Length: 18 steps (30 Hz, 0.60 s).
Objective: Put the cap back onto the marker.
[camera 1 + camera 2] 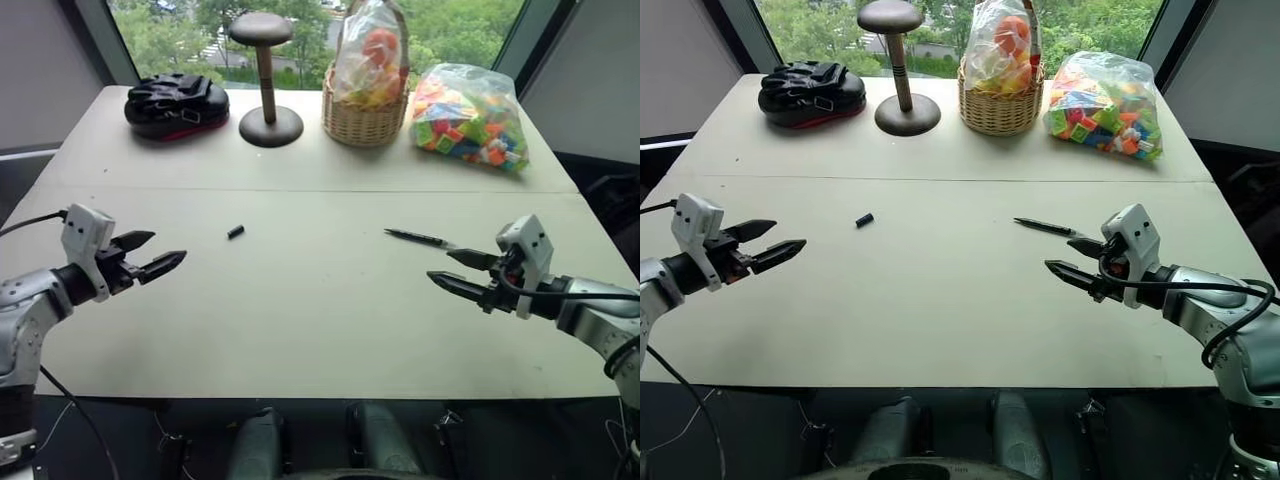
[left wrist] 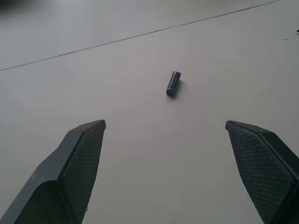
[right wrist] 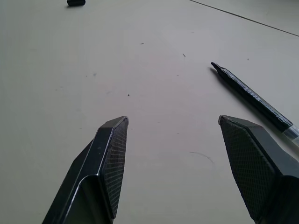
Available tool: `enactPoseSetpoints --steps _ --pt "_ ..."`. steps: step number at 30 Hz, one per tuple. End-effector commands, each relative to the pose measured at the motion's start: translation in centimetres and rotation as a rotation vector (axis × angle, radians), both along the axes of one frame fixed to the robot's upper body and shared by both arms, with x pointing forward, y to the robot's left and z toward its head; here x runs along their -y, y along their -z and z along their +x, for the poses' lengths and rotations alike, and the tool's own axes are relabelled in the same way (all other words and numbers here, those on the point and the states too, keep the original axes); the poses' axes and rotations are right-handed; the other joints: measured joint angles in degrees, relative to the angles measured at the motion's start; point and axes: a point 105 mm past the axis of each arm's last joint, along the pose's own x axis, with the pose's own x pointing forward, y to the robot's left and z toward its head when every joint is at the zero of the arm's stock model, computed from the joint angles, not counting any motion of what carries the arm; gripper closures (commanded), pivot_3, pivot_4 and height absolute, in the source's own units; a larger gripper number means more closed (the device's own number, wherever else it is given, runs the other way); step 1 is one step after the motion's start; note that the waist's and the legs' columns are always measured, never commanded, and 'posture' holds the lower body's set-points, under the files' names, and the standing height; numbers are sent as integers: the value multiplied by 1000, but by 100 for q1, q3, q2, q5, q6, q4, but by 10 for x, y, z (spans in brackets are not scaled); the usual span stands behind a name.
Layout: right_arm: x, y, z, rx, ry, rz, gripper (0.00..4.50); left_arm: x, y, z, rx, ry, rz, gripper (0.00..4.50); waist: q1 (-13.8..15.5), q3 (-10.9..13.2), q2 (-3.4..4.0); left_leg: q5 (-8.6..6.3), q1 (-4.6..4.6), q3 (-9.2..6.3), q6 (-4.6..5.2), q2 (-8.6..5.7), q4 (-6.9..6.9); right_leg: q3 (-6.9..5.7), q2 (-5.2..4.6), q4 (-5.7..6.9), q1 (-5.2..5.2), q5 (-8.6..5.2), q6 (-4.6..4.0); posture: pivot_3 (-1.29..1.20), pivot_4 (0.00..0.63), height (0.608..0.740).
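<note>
Left eye view: pale worktop (image 1: 300, 330) with the cap (image 1: 235, 232) lying on its side left of centre and the marker (image 1: 418, 238) lying flat right of centre, well apart from each other; marker tip points toward the cap's side. Left gripper (image 1: 158, 254) hovers at the left edge, jaws spread wide and empty, aimed toward the cap; right gripper (image 1: 458, 270) hovers at the right, jaws parted and empty, just beside the marker's rear end but not touching it.

Left wrist view: cap (image 2: 173, 83) lies on the bare worktop ahead of the two black fingers (image 2: 79, 163), between their lines and clear of both.

Right wrist view: marker (image 3: 252, 99) runs diagonally, its pointed tip away from the gripper, its rear end near one finger (image 3: 257, 163); cap (image 3: 76, 3) visible at the far edge.

Back of worktop, left to right: black helmet-like object (image 1: 176, 104), brown stand (image 1: 268, 85), wicker basket (image 1: 364, 118) holding a bagged item, clear bag of coloured blocks (image 1: 470, 118).
</note>
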Motion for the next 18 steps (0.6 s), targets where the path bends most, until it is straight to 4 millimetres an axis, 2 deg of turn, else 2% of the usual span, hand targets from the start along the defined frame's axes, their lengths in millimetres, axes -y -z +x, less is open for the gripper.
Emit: enactPoseSetpoints --steps 1,18 --pt "-4 -8 2 49 -15 -2 1303 0 -13 0 57 -5 3 186 4 0 0 0 0 0 0 0 1 0 7 0 0 0 0 0 150 740" --pt "-4 -5 2 51 -13 -10 1303 -3 -7 1 61 -27 26 186 7 -1 -1 0 0 0 0 1 4 0 14 2 1 5 9 0 150 740"
